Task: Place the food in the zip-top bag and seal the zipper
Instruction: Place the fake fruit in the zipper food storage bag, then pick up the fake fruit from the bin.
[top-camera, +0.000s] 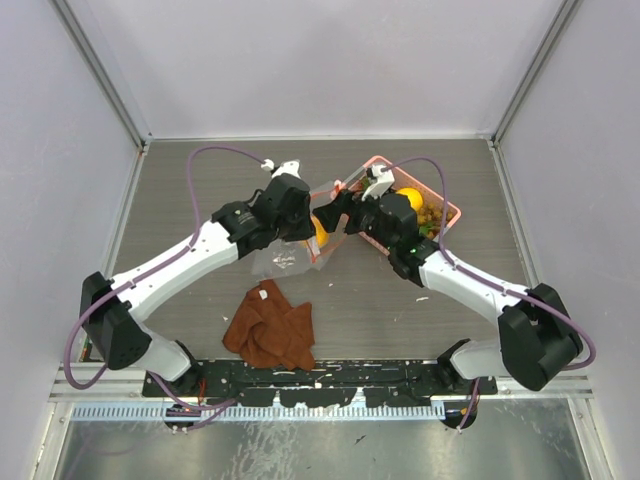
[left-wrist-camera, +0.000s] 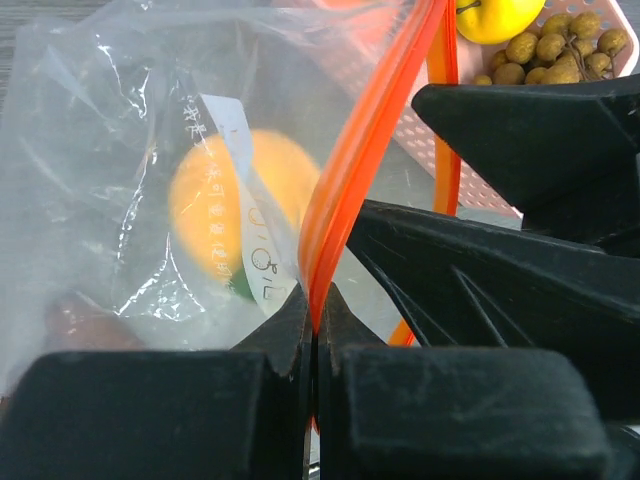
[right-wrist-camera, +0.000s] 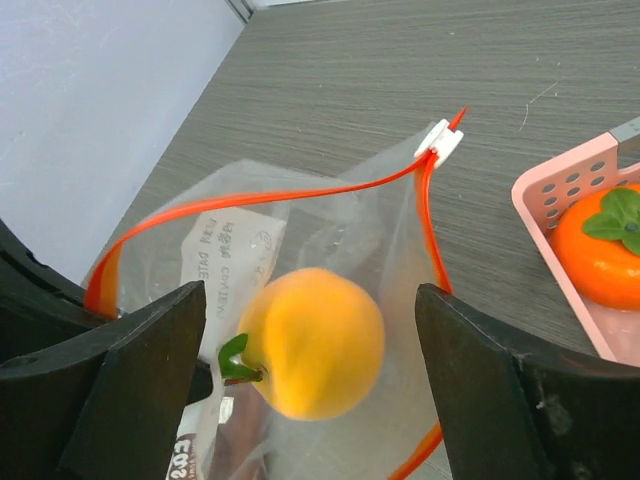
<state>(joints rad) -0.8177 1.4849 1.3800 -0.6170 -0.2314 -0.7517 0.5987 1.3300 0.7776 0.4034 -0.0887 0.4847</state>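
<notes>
**Two claws at the open mouth of a zip-top bag, one toy fruit inside**

Nearest us in the overhead view, a rust-brown cloth (top-camera: 270, 330) lies crumpled at lower centre of the grey table (top-camera: 400, 330). Just beyond it, at mid-frame, we see the clear zip-top bag (top-camera: 283, 258).

The left gripper (left-wrist-camera: 315, 312) has its fingers pressed together, pinching the orange-red zipper (left-wrist-camera: 372, 130) on one lip of the bag's mouth. The right gripper (right-wrist-camera: 310, 300) sits at the mouth with its fingers spread wide, clear of everything.

Between those fingers, inside the bag, rests a yellow-orange round fruit (right-wrist-camera: 315, 340) with a small green leaf. A white slider (right-wrist-camera: 440, 140) sits at the zipper's far end.

Farther off, at upper right, the pink lattice basket (right-wrist-camera: 555, 190) holds an orange fruit (right-wrist-camera: 598, 245) with a leaf, a yellow fruit (left-wrist-camera: 495, 15) and tan longans (left-wrist-camera: 560, 50).
</notes>
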